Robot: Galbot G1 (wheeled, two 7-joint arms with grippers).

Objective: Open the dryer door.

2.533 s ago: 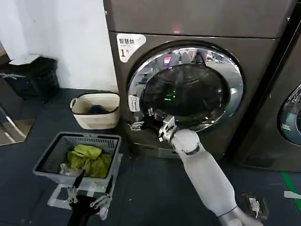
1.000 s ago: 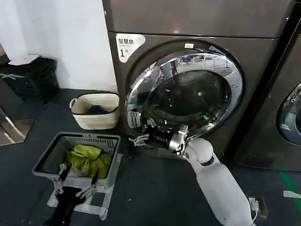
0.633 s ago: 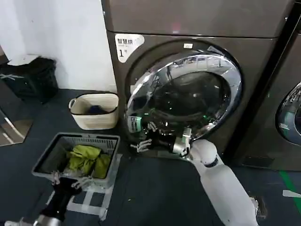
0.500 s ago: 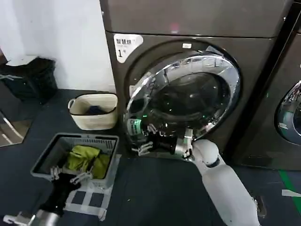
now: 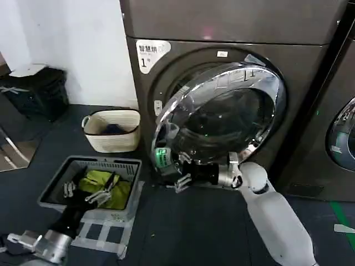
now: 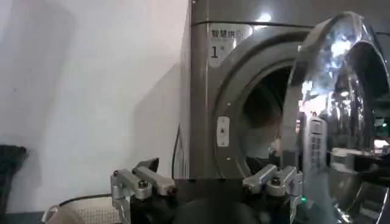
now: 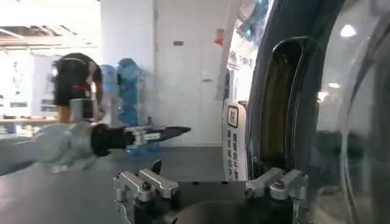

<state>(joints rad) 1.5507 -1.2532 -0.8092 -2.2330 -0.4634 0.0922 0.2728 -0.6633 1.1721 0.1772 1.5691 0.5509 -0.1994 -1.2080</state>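
While I watch from the head camera, the scene reads as follows.

Dryer door: the dryer door (image 5: 222, 119) stands partly ajar on the grey-brown dryer (image 5: 222, 33), the machine with the white "1" sticker (image 5: 152, 54). Its free edge, at my robot's left, has swung clear of the front panel, so a dark gap shows between the chrome rim and the drum opening. Its other side sits close to the panel.

Right gripper: my right gripper (image 5: 180, 174) reaches across from the right at the door's lower free edge, just under the chrome rim and beside the small green-lit label there. Its fingers (image 5: 184, 182) are spread apart, and I see nothing clamped between them. I cannot tell whether a fingertip touches the rim.

Right wrist view: the door's edge (image 7: 286, 109) rises close alongside the gripper's fingers (image 7: 146, 182), with a white label (image 7: 234, 140) just beside it.

Left gripper: my left gripper (image 5: 89, 191) is held up at about the door's height, well apart from the door, fingers spread and holding nothing.

Left wrist view: the door (image 6: 341, 122) appears edge-on, swung out from the drum opening (image 6: 262, 122).

Surroundings: green cloth (image 5: 102, 183) lies in the grey basket, and a cream basket (image 5: 113, 130) stands against the wall beside the dryer.
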